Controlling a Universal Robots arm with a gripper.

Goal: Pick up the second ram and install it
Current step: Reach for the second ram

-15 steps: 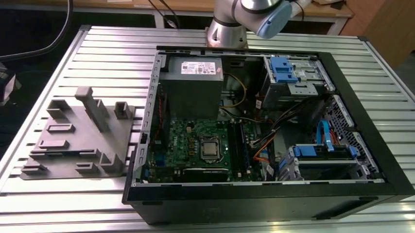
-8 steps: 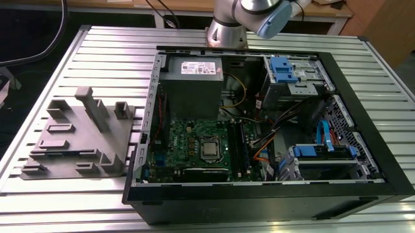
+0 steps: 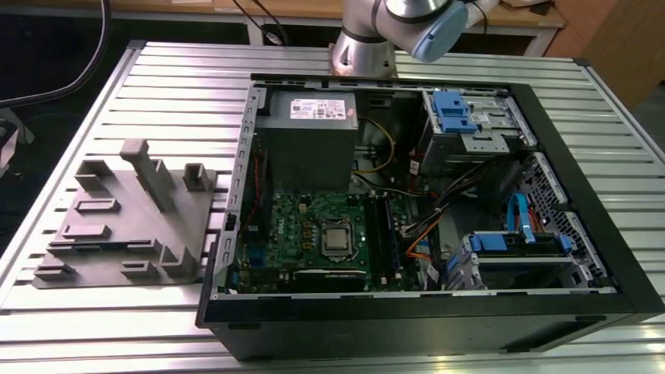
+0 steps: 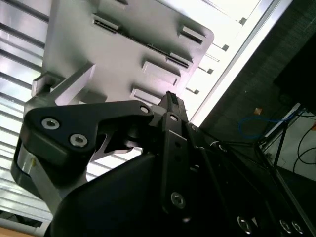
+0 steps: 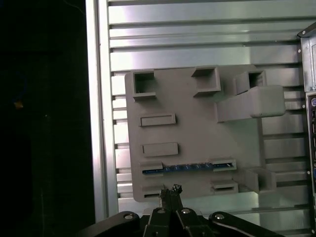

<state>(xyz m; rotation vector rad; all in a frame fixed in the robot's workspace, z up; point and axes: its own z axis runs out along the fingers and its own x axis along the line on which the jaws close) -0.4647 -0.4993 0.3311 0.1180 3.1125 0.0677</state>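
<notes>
Plainly, end effector (image 5: 170,189) pinched together (nothing held), apart from the second ram (image 5: 187,168) in the grey fixture (image 5: 197,128)

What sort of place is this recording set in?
Probably a robotics lab bench set up for computer assembly: a slotted aluminium table carries an open desktop computer case and a grey fixture block, with the second ram lying in one of its slots.
</notes>
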